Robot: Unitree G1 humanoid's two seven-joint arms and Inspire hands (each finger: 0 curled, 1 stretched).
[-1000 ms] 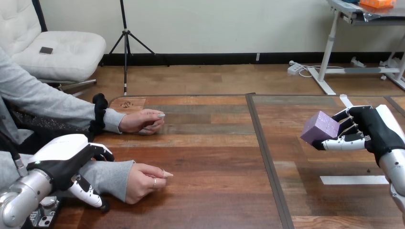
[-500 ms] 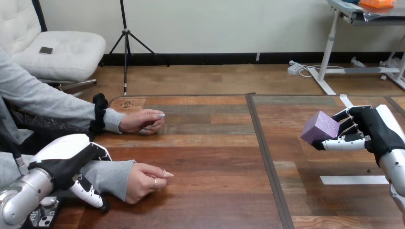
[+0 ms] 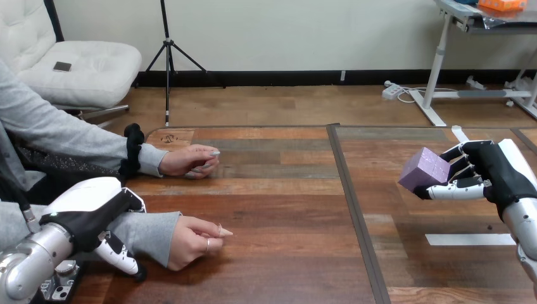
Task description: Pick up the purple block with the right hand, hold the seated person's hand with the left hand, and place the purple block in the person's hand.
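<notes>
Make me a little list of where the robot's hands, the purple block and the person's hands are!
right hand: curled round the purple block, at the table's right
left hand: over the person's near forearm; grip unclear
person's near hand: resting on table, fingers curled
person's far hand: resting on table
block handed over: not yet

The left hand (image 3: 88, 212) has closed its fingers further over the person's near forearm (image 3: 151, 231).

A white tape strip (image 3: 470, 239) lies on the wooden table (image 3: 278, 209).
</notes>
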